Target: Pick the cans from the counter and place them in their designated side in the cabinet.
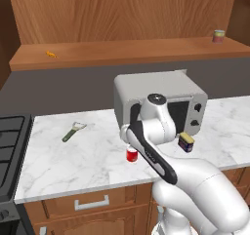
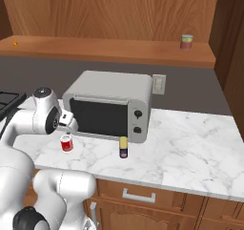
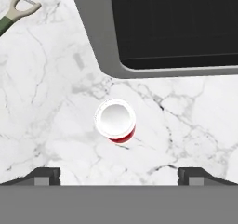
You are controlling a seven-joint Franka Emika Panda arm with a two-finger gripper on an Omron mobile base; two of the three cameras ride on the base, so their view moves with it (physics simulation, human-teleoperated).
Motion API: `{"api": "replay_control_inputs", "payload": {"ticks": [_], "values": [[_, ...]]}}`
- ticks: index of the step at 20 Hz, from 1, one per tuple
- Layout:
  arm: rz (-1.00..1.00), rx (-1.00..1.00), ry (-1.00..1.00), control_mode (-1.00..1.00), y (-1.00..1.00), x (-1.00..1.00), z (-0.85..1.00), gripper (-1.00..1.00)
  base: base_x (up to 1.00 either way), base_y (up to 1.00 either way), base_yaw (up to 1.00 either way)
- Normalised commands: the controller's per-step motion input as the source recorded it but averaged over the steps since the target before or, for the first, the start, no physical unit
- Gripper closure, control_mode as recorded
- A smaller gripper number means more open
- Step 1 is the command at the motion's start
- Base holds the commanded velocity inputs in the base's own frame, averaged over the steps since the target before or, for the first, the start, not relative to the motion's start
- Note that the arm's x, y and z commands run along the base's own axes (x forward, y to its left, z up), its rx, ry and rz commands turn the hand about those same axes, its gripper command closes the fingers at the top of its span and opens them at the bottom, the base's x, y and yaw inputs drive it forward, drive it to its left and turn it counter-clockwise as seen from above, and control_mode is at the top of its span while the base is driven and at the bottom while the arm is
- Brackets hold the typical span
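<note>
Jaws wide apart above the upright red can [image 3: 115,120], partly hidden behind the arm from the left base view.

Even, bright, diffuse rendered light with no glare. No shadows lie on the counter [image 1: 73,166] beneath the red can [image 3: 115,121] or along the microwave [image 2: 109,105] front. All views are sharp, without blur or edge distortion; the shelf [image 1: 122,51] recess corners are dimmer.

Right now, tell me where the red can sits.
The red can stands upright on the marble counter, just in front of the microwave, left of the blue can, directly beneath the open hand.
</note>
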Motion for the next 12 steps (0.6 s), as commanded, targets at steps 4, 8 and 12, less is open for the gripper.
{"api": "replay_control_inputs", "payload": {"ticks": [4,8,12], "values": [[0.0,0.0,0.0,-1.0,0.01,0.07,-0.13,-1.0,0.0,0.0,0.0],[0.0,0.0,0.0,-1.0,0.02,0.1,-0.13,-1.0,0.0,0.0,0.0],[0.0,0.0,0.0,-1.0,0.01,0.12,-0.13,-1.0,0.0,0.0,0.0]]}}
